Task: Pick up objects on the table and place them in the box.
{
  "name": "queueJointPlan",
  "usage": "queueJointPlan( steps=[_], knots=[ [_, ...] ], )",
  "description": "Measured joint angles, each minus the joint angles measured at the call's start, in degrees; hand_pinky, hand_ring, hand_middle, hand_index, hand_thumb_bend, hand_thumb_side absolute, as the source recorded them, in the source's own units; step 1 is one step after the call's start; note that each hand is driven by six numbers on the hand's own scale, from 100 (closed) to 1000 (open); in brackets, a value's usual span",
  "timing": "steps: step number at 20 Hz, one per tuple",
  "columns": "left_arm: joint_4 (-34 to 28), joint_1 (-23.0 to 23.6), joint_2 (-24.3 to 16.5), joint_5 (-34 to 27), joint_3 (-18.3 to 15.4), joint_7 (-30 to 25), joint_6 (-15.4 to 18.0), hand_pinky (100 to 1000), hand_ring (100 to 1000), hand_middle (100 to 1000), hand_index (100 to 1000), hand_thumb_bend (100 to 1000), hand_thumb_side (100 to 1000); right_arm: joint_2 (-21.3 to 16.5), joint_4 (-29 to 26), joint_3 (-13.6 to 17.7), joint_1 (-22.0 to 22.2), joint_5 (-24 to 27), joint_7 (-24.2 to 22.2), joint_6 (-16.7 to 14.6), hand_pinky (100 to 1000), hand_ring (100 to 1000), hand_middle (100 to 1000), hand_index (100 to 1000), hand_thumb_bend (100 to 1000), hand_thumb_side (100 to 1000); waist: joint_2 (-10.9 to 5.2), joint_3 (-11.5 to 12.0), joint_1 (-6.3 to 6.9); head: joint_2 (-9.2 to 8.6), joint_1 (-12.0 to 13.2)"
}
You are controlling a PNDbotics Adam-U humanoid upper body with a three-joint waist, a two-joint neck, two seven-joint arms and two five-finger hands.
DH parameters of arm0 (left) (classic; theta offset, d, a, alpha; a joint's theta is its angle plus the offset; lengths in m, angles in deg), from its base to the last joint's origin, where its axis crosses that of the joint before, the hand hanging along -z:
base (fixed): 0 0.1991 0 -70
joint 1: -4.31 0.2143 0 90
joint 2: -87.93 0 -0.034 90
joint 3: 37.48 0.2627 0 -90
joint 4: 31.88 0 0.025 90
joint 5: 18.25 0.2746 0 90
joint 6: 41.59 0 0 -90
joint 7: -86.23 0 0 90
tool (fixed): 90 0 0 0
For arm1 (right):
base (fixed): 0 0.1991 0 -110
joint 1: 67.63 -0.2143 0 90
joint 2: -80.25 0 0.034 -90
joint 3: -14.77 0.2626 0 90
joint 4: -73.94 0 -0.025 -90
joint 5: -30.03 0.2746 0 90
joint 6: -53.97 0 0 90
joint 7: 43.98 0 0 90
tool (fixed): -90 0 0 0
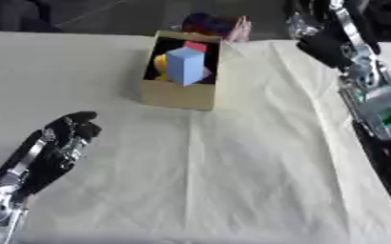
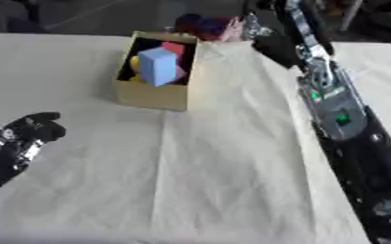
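The robot's left hand (image 1: pixel 65 136) lies low at the left side of the table (image 1: pixel 232 190), which is covered with a cream cloth; the black fingers (image 1: pixel 78 125) are mostly open and hold nothing, and the silver-jointed forearm runs down to the lower left corner. It sits well apart from the box.

Farther back, near the far edge of the table, stands an open tan cardboard box (image 1: pixel 180 94) with its dark inside showing. A light blue rectangular block (image 1: pixel 185 66) stands tilted in it, rising above the rim. Beside the block show a yellow piece (image 1: pixel 159 62) at its left, a red piece (image 1: pixel 195 46) behind it and a bit of pink (image 1: pixel 205 73) at its right.

Just behind the box, off the cloth, lies a blurred red and dark blue shape (image 2: pixel 205 25).

The right arm (image 2: pixel 328 95) comes in from the lower right along the table's right edge; the right hand (image 1: pixel 324 47) is a dark mass at the upper right, and I cannot tell how its fingers stand.

A broad stretch of bare cloth lies between the two arms, in front of the box.
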Motion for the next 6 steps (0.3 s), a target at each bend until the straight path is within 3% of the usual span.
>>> queueJointPlan(
  steps=[6],
  knots=[
    [0.0, 0.07, -0.03, 0.02, -0.17, 0.17, -0.12, 820, 750, 659, 865, 100, 718, 5.48, -3.13, 1.8, 9.99, -0.14, 1.75, -1.39, 868, 657, 735, 940, 100, 602, 0.0, -0.96, -0.4, 0.0, 1.38]
  ],
)
